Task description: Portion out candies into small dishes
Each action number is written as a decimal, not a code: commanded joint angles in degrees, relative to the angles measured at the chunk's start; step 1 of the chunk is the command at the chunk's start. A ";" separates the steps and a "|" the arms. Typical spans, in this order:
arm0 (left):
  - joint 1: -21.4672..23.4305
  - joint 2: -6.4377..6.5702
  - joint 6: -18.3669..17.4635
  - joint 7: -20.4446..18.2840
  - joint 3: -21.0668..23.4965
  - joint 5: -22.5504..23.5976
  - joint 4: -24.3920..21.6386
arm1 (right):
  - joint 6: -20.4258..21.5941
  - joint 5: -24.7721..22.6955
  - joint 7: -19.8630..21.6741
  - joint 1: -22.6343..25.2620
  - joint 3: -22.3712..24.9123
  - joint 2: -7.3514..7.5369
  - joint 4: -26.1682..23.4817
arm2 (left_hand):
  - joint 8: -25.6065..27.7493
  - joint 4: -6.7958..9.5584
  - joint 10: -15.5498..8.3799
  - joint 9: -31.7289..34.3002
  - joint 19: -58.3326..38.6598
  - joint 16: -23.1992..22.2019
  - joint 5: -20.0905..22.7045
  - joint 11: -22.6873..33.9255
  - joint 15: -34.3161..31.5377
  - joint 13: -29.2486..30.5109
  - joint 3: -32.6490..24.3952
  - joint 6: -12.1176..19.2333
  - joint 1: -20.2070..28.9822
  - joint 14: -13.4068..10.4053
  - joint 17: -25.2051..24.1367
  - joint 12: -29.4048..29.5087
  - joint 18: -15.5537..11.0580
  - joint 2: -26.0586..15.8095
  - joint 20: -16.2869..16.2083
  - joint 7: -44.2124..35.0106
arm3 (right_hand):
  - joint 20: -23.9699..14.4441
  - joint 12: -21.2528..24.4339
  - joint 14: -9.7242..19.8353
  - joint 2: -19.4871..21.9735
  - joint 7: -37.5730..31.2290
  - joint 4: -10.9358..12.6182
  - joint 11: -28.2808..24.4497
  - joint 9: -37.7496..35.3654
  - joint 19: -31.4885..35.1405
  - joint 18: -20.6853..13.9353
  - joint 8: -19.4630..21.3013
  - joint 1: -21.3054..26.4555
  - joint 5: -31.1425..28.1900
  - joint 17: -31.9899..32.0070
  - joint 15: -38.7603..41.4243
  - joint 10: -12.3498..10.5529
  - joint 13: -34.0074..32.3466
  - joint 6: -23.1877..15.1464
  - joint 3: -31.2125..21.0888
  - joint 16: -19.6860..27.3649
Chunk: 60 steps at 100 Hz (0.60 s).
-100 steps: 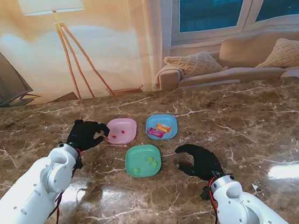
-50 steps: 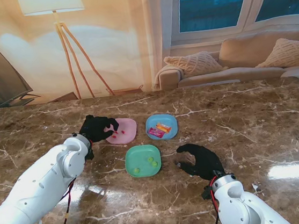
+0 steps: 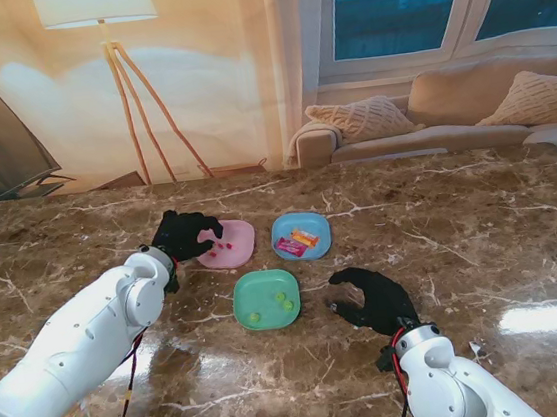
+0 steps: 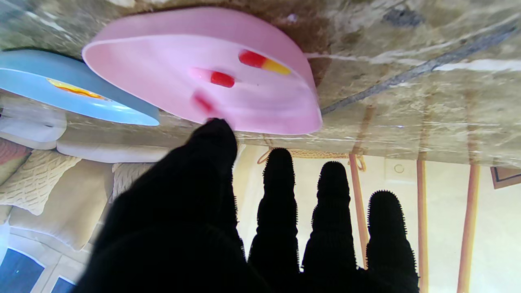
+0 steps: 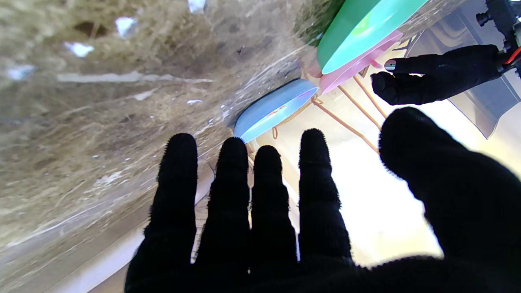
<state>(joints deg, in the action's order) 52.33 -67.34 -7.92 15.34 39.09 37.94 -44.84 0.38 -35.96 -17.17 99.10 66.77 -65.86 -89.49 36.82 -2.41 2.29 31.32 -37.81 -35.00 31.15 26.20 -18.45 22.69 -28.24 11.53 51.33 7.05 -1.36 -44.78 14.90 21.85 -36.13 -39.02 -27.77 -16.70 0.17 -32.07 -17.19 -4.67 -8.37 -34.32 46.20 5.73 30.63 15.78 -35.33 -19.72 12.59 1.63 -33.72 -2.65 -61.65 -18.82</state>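
left hand spread, holding nothing, thumb tip at pink dish rim (red candies inside) | right hand open, beside green dish | blue dish holds wrapped sweets

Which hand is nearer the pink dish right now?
Left. The left hand is at the pink dish's left rim, fingertips over its edge. The right hand hovers above the table to the right of the green dish, well apart from the pink one.
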 commanded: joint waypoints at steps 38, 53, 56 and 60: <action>2.08 0.91 0.02 -0.49 2.76 2.51 -3.98 | -0.41 0.09 0.39 0.79 0.20 -0.11 -0.20 | -7.78 1.48 -0.93 -3.30 2.59 1.53 0.60 -2.97 2.00 -1.89 -3.24 -3.26 -3.74 -0.72 -1.61 7.86 -0.66 0.84 0.11 6.64 | -1.51 0.42 -1.88 0.80 -0.10 1.06 0.33 0.87 0.83 -0.15 -0.68 -0.88 0.97 -0.09 0.04 -0.29 -0.45 -1.42 -0.36 -1.28; 9.17 3.14 0.78 -2.05 10.66 7.87 -14.72 | -0.54 -0.18 0.43 0.72 0.17 -0.07 -0.64 | -10.70 3.07 -0.26 -3.63 3.42 4.29 0.64 -7.52 4.51 -1.17 -3.69 -7.18 -8.78 -1.44 -0.74 14.69 -1.23 -1.13 0.70 10.96 | -1.51 0.42 -1.89 0.75 -0.14 1.04 0.33 0.89 0.80 -0.17 -0.66 -0.90 0.90 -0.05 0.06 -0.30 -0.48 -1.46 -0.36 -1.29; 10.88 3.53 0.89 -2.68 12.44 8.84 -17.04 | -0.59 -0.27 0.46 0.72 0.15 -0.06 -0.77 | -11.79 3.94 -0.04 -3.96 3.77 5.42 0.63 -8.60 5.37 -0.99 -3.45 -7.94 -9.99 -1.69 -0.45 16.46 -1.60 -1.68 1.12 12.30 | -1.50 0.42 -1.90 0.72 -0.14 1.04 0.32 0.88 0.78 -0.16 -0.66 -0.91 0.90 0.00 0.05 -0.25 -0.44 -1.40 -0.35 -1.28; 13.30 3.95 1.04 -3.47 14.87 9.88 -20.17 | -0.66 -0.44 0.53 0.76 0.12 -0.02 -1.02 | -13.01 4.64 0.17 -4.18 4.13 6.99 0.54 -9.69 6.51 -0.74 -2.62 -8.78 -11.00 -1.98 0.11 18.34 -2.23 -1.91 1.80 13.75 | -1.51 0.42 -1.91 0.76 -0.15 1.05 0.33 0.91 0.79 -0.15 -0.65 -0.87 0.89 -0.03 0.06 -0.26 -0.45 -1.40 -0.37 -1.29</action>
<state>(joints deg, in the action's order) 63.40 -64.15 -6.96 11.93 53.42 48.89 -63.80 0.21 -36.24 -17.41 99.38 66.93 -65.87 -90.05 26.28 0.45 2.29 29.68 -35.73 -30.06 32.79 18.43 -14.37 22.31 -30.83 4.68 42.58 6.37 -1.55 -29.35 14.48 21.76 -35.73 -27.66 -27.78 -16.70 0.17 -32.07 -17.19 -4.67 -8.37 -34.32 46.20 5.73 30.63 15.78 -35.33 -19.72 12.59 1.63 -33.72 -2.65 -61.65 -18.82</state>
